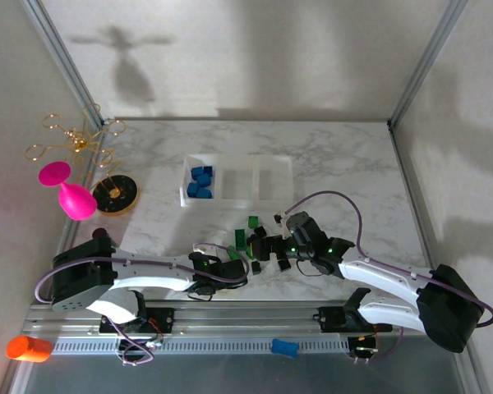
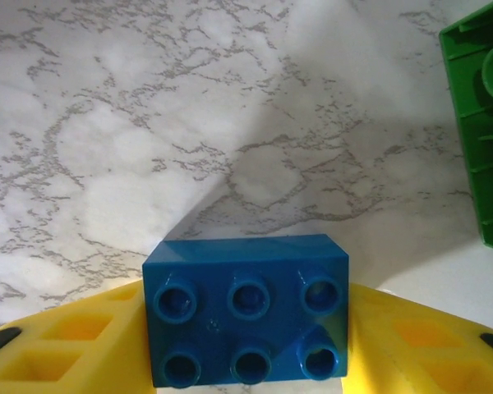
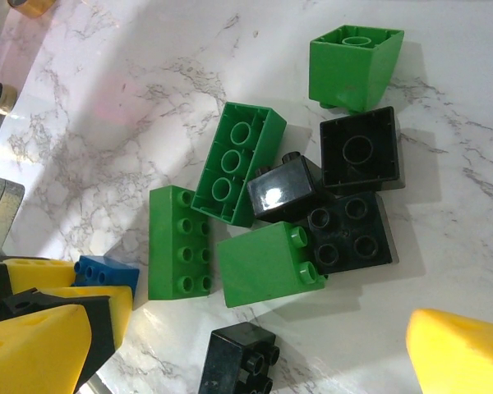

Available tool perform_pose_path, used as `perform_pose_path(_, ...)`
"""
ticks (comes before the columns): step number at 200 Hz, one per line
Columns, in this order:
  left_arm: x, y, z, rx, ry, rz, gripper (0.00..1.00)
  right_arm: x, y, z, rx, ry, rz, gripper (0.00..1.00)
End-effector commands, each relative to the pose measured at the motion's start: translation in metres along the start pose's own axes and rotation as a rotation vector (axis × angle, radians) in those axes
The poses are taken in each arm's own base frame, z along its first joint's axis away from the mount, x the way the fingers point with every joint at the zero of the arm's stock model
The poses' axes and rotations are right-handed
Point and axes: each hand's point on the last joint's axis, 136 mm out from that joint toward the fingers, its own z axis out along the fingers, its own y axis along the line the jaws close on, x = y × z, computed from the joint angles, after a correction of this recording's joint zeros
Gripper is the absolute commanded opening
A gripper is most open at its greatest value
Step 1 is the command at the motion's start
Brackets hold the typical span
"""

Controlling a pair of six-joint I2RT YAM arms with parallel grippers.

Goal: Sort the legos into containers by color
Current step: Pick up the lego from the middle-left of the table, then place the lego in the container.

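Left tool (image 2: 246, 357) pinches one blue lego (image 2: 246, 279), right tool (image 3: 259, 345) is spread wide near four green legos (image 3: 238, 160) and four black legos (image 3: 361, 148) mid-frame.

The black brick (image 3: 283, 190) is glossy plastic, the table (image 2: 148, 123) smooth and marble-veined, the containers (image 1: 267, 180) clear plastic.

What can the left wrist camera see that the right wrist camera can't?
Left wrist: all six studs on top of the blue brick, seen up close and held in the left pincer. Right wrist: a heap of green bricks and black bricks, with the right pincer open beside them. Both: the blue brick and the marble table.
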Motion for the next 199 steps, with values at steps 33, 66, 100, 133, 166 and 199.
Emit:
perform_pose_path(33, -0.013, -0.002, -0.01, 0.0, -0.058, -0.03, 0.49, -0.005, -0.002, -0.003, 0.0, -0.029, 0.018, 0.99)
perform_pose_path(66, -0.028, -0.001, -0.026, -0.01, -0.105, -0.023, 0.49, -0.011, 0.003, -0.008, -0.014, -0.048, 0.02, 0.99)
perform_pose_path(100, -0.056, -0.001, -0.045, 0.006, -0.17, -0.05, 0.49, -0.022, 0.006, -0.013, -0.024, -0.074, 0.036, 0.99)
perform_pose_path(133, -0.101, -0.004, -0.059, 0.029, -0.254, -0.091, 0.49, -0.033, 0.007, -0.012, -0.02, -0.091, 0.056, 0.99)
perform_pose_path(166, -0.166, -0.002, -0.077, 0.002, -0.372, -0.126, 0.49, -0.045, 0.008, -0.009, -0.02, -0.107, 0.08, 0.99)
perform_pose_path(199, -0.223, -0.005, -0.071, 0.013, -0.429, -0.173, 0.49, -0.051, 0.009, -0.005, -0.041, -0.118, 0.109, 0.99)
